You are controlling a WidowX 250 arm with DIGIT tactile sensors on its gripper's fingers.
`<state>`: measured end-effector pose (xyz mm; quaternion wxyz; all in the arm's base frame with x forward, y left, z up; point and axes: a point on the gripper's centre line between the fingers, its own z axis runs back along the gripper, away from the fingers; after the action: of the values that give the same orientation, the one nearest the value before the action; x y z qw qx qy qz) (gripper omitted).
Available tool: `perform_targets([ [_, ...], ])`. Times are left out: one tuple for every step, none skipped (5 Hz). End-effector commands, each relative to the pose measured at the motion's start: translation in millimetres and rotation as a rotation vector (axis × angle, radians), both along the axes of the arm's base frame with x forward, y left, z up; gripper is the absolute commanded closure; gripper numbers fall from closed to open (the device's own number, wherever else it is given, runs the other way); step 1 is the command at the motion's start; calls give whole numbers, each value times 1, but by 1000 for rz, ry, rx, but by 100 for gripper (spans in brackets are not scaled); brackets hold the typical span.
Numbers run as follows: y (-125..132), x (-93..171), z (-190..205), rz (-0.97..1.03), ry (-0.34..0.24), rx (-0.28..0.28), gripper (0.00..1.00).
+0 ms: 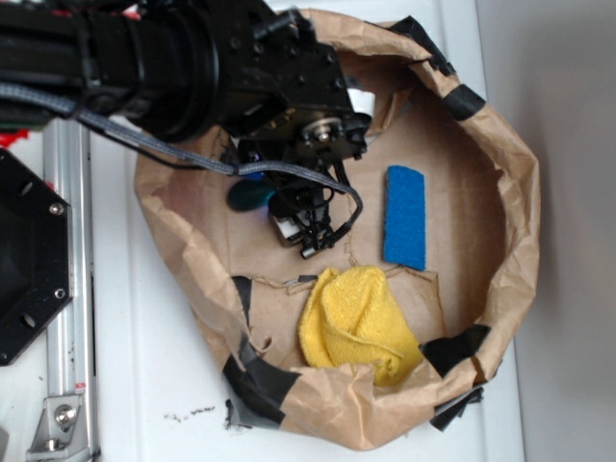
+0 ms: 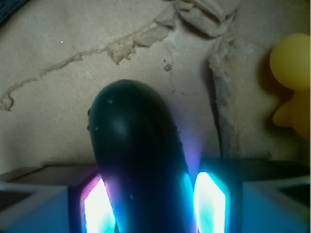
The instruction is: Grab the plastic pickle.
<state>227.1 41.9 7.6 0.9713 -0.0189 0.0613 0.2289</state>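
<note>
Now pincer [image 2: 154, 206] closed snugly round plastic pickle [image 2: 136, 160], pads touching

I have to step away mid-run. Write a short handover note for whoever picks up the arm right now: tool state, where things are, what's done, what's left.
Tool: low inside the paper-lined bin, fingers on either side of the plastic pickle. The wrist view shows the pickle between the lit pads; whether they press on it is unclear.
Other items: blue sponge lies flat to one side, yellow cloth near the bin wall, small yellow toy close to the pickle.
Done: approach and alignment.
Left: confirm the grip and lift the pickle.
</note>
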Motion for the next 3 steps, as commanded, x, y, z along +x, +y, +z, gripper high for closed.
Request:
perform_targets([
  [6, -6, 17, -38, -27, 5, 100],
  [1, 2, 66, -91, -175, -65, 100],
  [-10, 16, 116, -50, -284, -118, 100],
])
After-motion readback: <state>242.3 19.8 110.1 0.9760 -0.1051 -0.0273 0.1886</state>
